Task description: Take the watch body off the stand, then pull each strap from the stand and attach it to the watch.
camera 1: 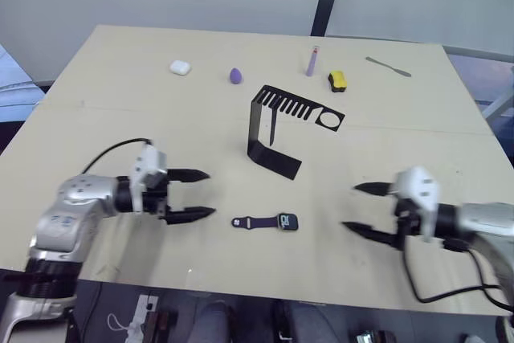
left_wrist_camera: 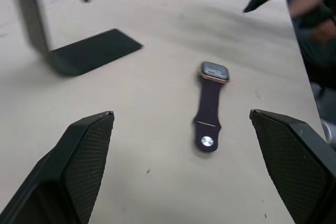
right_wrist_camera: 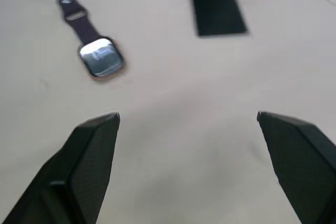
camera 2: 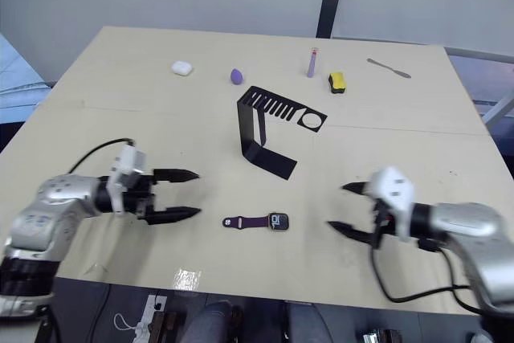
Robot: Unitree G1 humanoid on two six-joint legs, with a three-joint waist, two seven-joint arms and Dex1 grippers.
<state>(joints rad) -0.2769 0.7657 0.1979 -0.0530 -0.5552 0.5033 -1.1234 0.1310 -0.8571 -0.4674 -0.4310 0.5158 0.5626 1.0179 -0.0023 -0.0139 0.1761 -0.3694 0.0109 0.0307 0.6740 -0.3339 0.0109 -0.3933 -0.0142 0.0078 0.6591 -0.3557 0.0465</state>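
- The watch body [camera 1: 287, 221] lies flat on the table [camera 1: 112, 94], one strap [camera 1: 255, 222] attached.
- Left gripper [camera 1: 201, 194] and right gripper [camera 1: 353, 208] flank it, both spread, empty.
- The stand [camera 1: 273, 130] sits behind.

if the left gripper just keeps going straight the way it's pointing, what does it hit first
Probably the strap joined to the watch body on the table. The open left gripper points roughly at it, though it may pass above.

Bright, even light falls on the bench [camera 1: 120, 86], shadows faint. Wrist views look soft; the stand [right_wrist_camera: 215, 6] there blurs at 12 o'clock.
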